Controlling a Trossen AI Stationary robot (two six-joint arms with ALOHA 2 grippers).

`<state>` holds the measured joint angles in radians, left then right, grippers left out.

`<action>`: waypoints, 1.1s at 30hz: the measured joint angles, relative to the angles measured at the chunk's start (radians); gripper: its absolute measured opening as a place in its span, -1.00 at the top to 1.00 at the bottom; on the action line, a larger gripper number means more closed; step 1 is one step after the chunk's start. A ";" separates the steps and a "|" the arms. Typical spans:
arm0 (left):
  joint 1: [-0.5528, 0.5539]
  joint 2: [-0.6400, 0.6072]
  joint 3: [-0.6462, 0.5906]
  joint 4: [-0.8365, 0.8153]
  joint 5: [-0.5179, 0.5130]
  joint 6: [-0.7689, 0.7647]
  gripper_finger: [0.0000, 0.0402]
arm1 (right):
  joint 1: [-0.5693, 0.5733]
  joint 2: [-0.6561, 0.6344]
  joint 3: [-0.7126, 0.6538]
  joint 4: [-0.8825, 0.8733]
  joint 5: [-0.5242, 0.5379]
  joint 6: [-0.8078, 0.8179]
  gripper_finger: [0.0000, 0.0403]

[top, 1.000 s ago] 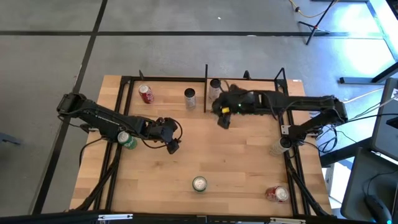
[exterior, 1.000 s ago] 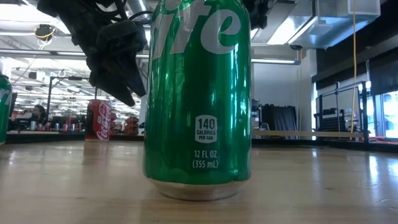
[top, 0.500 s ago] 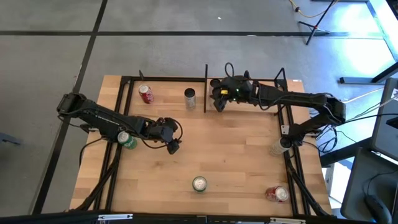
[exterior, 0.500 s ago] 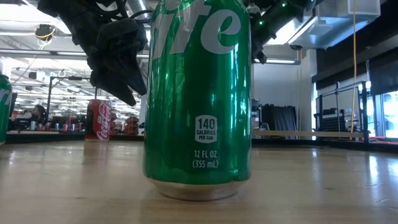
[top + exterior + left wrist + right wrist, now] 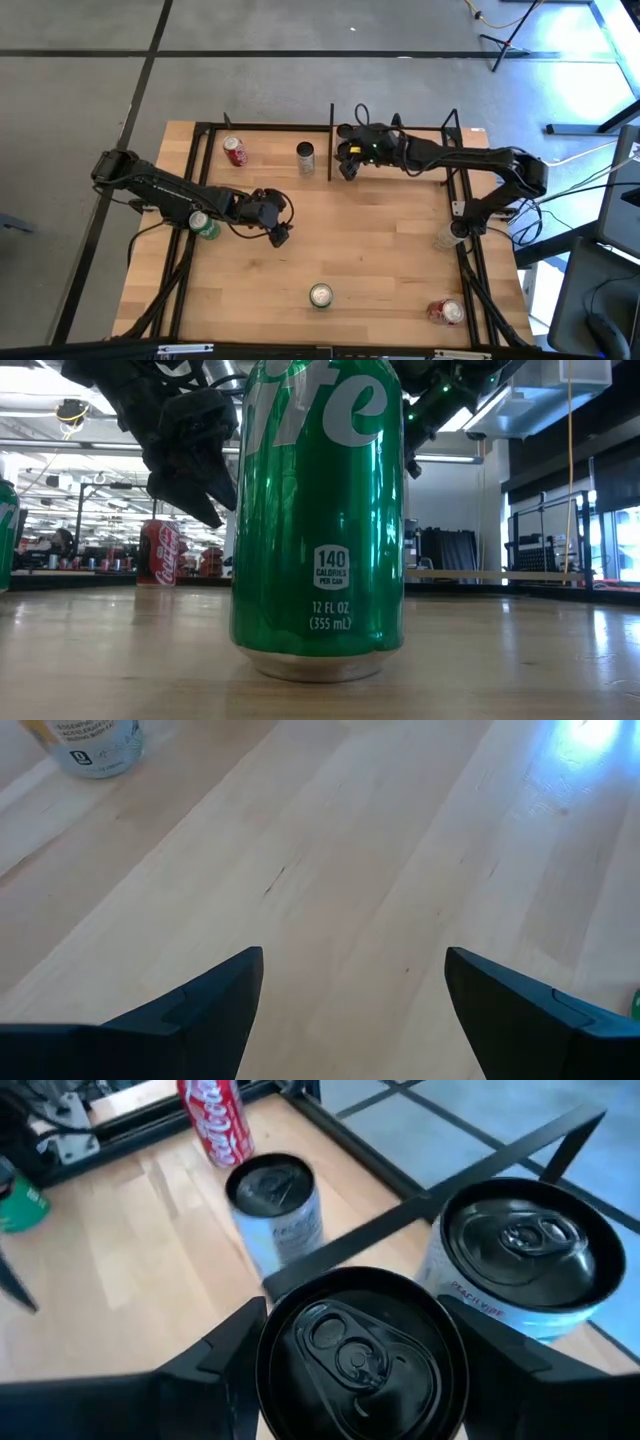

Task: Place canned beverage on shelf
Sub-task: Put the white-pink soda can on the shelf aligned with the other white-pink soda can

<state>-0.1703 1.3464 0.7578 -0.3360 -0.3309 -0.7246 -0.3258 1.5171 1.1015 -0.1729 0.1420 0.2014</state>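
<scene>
Reaching from high view: right gripper (image 5: 345, 166) at shelf (image 5: 395, 127) left end. Left gripper (image 5: 279, 234) mid-table, fingers spread, empty. Right wrist view: black-top can (image 5: 362, 1355) clamped between fingers, just beside white can (image 5: 515, 1260).

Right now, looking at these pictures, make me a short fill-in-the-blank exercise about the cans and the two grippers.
1. The right gripper is closed around a can with a ____ top.
2. The left gripper hangs over bare table with its fingers ____.
3. In the low view, the can nearest the camera is coloured ____.
4. At the back left of the table, near a silver can, stands a ____ can.

Missing words: black; open; green; red
</scene>
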 joint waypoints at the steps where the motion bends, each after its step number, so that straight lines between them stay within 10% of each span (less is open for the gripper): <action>1: 0.000 0.000 0.000 -0.001 0.000 0.000 -0.53 | -0.003 0.004 0.000 0.000 0.000 0.000 -0.10; 33: 0.000 0.000 0.000 0.017 0.000 -0.006 -0.53 | -0.021 0.046 0.014 0.041 -0.004 -0.042 -0.41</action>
<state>-0.1703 1.3464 0.7578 -0.3187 -0.3313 -0.7311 -0.3473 1.5628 1.1156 -0.1324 0.1383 0.1597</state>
